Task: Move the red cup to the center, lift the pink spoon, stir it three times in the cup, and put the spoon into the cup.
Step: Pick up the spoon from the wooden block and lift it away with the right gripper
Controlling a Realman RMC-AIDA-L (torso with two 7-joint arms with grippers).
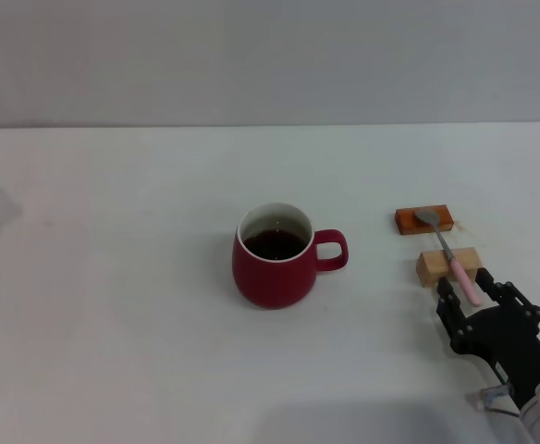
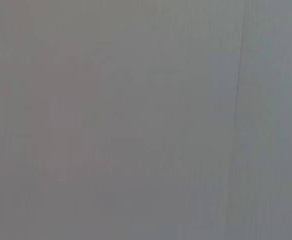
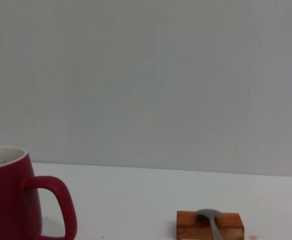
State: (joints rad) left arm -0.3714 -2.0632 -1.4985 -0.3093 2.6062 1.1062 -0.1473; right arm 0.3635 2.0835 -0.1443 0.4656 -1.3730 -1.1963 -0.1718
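Right hand (image 1: 472,289) open, fingers straddling pink spoon (image 1: 453,257) handle, nothing gripped. Risk: closing off-centre tips spoon off pale block (image 1: 447,266) ahead.

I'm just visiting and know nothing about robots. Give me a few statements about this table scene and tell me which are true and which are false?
1. The rounded dark-red ceramic mug holds dark liquid. True.
2. The slim spoon with a silver bowl and pale pink handle stands inside the mug. False: it lies across two small wooden blocks, the orange-brown one and the pale one, to the right of the mug.
3. The mug's loop handle points toward the spoon. True.
4. The right end effector is at the spoon's pink handle end, fingers open on either side. True.
5. The left end effector is gripping the mug. False: it is not in view.
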